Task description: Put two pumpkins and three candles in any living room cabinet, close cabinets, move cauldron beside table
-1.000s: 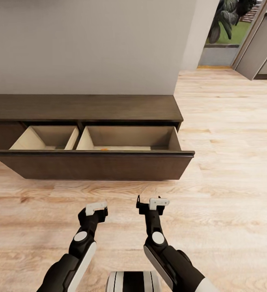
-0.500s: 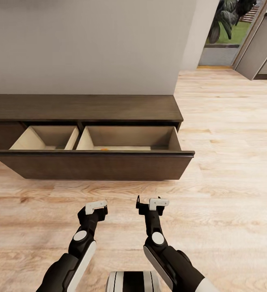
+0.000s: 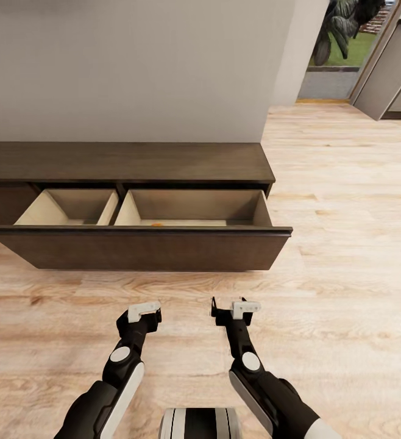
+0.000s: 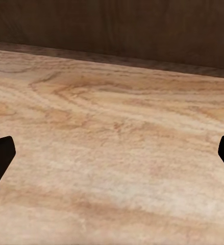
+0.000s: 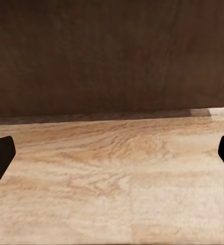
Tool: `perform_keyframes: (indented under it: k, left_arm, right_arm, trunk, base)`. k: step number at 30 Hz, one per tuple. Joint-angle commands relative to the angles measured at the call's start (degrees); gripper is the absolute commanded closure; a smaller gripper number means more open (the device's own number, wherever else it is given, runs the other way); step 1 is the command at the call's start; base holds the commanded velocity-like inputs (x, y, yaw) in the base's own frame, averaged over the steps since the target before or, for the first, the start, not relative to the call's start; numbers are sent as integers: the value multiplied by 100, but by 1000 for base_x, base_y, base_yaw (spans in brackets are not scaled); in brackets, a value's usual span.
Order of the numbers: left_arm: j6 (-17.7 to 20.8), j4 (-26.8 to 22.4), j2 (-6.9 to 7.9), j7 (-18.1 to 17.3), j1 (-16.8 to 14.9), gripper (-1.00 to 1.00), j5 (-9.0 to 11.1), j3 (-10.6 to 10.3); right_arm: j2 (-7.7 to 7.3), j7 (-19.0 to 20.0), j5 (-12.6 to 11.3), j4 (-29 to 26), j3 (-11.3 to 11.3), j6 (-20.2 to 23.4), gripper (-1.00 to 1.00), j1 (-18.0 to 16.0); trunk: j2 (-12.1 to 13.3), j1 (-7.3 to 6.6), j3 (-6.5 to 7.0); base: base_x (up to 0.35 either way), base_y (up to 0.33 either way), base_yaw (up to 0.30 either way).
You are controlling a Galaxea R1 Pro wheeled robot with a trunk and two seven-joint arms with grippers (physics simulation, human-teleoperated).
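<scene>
text: none legible in any view
labels/brands: none on the cabinet (image 3: 127, 161) top or its pulled-out drawer front (image 3: 141, 250)
numbers/signs: none on the wall (image 3: 127, 67), wood floor (image 3: 334, 244) or robot arms

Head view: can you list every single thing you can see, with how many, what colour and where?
cabinet: one, dark brown, against the wall, long and low
drawer: one, dark brown front, beige inside, pulled open, two compartments
orange thing: one small bit, in the drawer's right compartment, too hidden to name
wall: one, grey, behind the cabinet
floor: pale wood, all around
plant: one, dark green, far right, past the doorway
left end effector: one, black and white, open, over the floor
right end effector: one, black and white, open, over the floor
</scene>
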Motion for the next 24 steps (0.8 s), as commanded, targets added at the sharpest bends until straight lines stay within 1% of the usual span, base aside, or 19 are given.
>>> perform_keyframes:
  k: [1, 6, 12, 16, 21, 24]
  left_arm:
    - [18, -7, 2, 43, -3, -100, 43, -11]
    - [21, -7, 3, 43, -3, -100, 43, -11]
    - [40, -7, 3, 32, -3, -100, 43, -17]
    - [66, -7, 7, 18, -3, -100, 43, -24]
    - [69, -7, 11, 17, -3, -100, 43, -28]
    - [82, -7, 14, 5, -3, -100, 43, -28]
  right_arm:
    - [-38, -20, -101, -1, 22, -47, -100, -6]
    - [-93, -14, -170, 4, 22, -59, -100, -6]
    - [-101, -15, -180, 5, 22, -74, -100, -6]
    - [-112, -21, -202, 1, 19, -78, -100, -6]
    - [-157, -16, -397, -7, 14, -78, -100, -6]
    - [-204, -14, -447, -17, 19, -78, -100, -6]
  trunk:
    - [-2, -1, -4]
    - [-2, -1, -4]
    - [-2, -1, -4]
    - [-2, -1, -4]
    - [-2, -1, -4]
    - [-2, -1, -4]
  base:
    - [0, 0, 0]
    - [0, 0, 0]
    - [10, 0, 0]
    - [149, 0, 0]
    - [39, 0, 0]
    - [46, 0, 0]
